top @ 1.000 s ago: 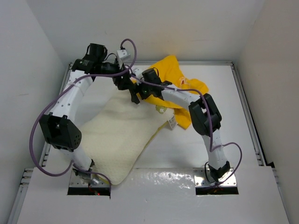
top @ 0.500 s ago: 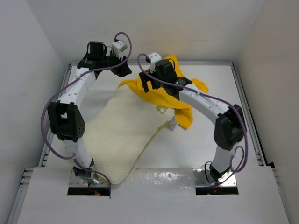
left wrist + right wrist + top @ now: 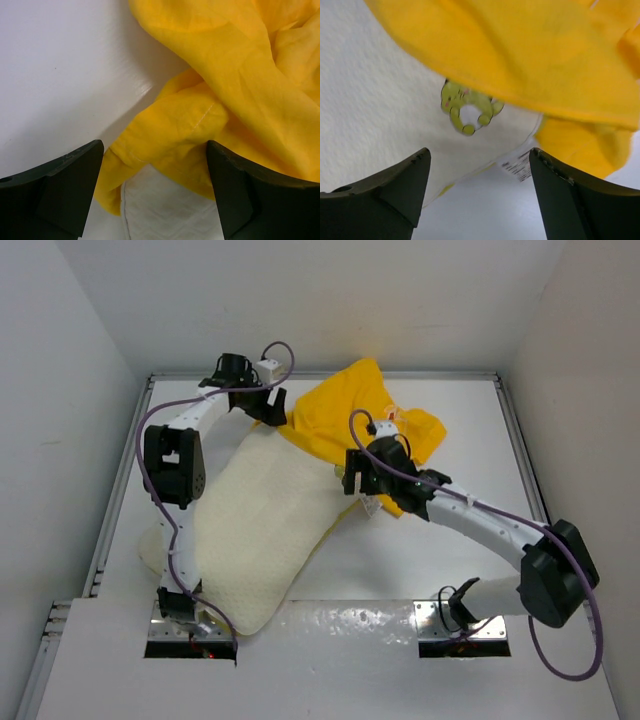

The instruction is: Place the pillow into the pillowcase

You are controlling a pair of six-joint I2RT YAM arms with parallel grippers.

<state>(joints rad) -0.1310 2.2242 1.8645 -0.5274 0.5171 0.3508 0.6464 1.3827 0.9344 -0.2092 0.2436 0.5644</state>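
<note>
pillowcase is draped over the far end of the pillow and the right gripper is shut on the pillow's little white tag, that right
Not quite: the right gripper is open, not shut on the tag. The right wrist view shows its fingers wide apart, with the tag lying untouched at the pillow's corner. The pillowcase is indeed draped over the far end of the pillow.

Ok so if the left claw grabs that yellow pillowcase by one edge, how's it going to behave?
Probably floppy: the pillowcase lies crumpled in soft folds, so it should sag from a pinch. Likely light, since it's thin fabric draped over the pillow corner.
</note>
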